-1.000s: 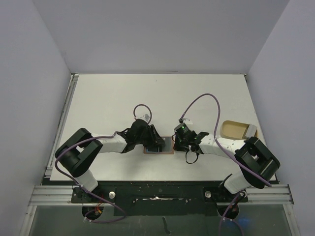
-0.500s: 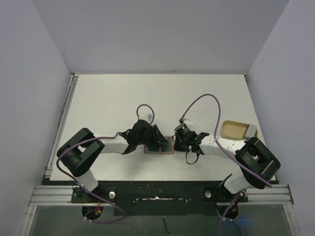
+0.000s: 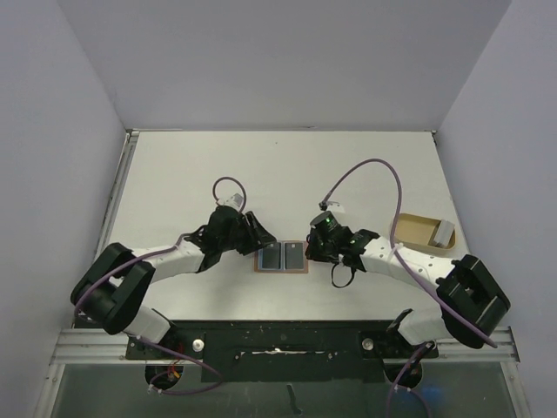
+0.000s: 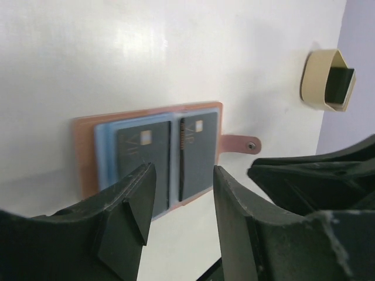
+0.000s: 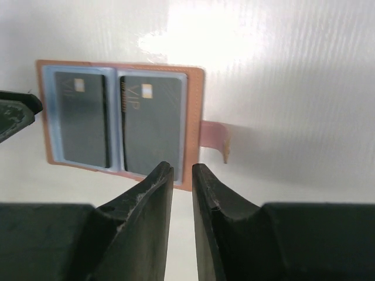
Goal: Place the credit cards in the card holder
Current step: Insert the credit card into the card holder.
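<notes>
**Left gripper (image 3: 258, 239) spread, right gripper (image 3: 311, 251) barely parted, both empty**

Both cards (image 3: 272, 257) sit in the pockets of the holder (image 3: 283, 270), which lies open on the table (image 3: 348, 165) between the grippers. Loading looks finished; next, probably, the arms draw back or fold it shut. A tray (image 3: 407, 223) stands well right; nothing blocks.

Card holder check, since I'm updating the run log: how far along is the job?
Done: two credit cards sit in the pockets of the card holder, one each. In hand: nothing; the left gripper is open and the right gripper barely parted, both empty and off it. Left: seemingly nothing; no loose card shows on the table.
</notes>
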`<state>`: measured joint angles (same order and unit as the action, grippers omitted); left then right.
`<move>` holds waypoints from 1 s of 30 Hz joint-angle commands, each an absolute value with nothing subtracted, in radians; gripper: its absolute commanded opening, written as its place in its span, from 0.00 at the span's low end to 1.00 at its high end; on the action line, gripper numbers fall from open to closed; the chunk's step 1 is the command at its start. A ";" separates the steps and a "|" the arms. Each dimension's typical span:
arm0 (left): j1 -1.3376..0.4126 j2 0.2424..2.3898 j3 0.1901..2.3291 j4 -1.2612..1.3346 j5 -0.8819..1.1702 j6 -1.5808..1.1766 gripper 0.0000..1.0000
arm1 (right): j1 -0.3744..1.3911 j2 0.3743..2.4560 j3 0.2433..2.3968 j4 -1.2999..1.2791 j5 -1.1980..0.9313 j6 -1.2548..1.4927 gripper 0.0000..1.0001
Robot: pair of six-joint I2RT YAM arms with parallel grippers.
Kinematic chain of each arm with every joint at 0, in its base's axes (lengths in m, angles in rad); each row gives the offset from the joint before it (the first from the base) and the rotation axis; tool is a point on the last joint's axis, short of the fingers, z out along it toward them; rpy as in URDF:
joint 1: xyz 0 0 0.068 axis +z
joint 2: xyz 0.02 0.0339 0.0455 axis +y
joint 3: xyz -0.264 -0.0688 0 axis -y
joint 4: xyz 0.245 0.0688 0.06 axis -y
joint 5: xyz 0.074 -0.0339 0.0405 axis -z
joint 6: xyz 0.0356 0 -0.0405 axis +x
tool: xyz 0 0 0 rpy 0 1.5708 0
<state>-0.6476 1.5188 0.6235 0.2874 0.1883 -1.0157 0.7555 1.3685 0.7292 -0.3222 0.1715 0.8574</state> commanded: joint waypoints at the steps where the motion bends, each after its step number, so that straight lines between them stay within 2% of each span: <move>1: -0.560 1.433 0.563 0.277 0.231 -0.968 0.43 | 0.775 1.349 0.817 -0.304 0.172 0.864 0.22; 12: -0.450 1.357 0.450 0.439 0.446 -0.997 0.45 | 0.809 1.576 0.977 -0.207 0.052 0.871 0.19; 19: -0.440 1.385 0.429 0.506 0.492 -1.009 0.45 | 0.811 1.693 1.031 -0.199 0.012 0.867 0.18; 30: -0.437 1.518 0.419 0.625 0.533 -1.014 0.45 | 0.812 1.736 0.931 -0.168 0.011 0.905 0.12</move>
<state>-0.4431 1.4746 0.4137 0.5148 0.4908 -1.0172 0.8062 1.7451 0.9665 -0.2043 0.0185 0.8860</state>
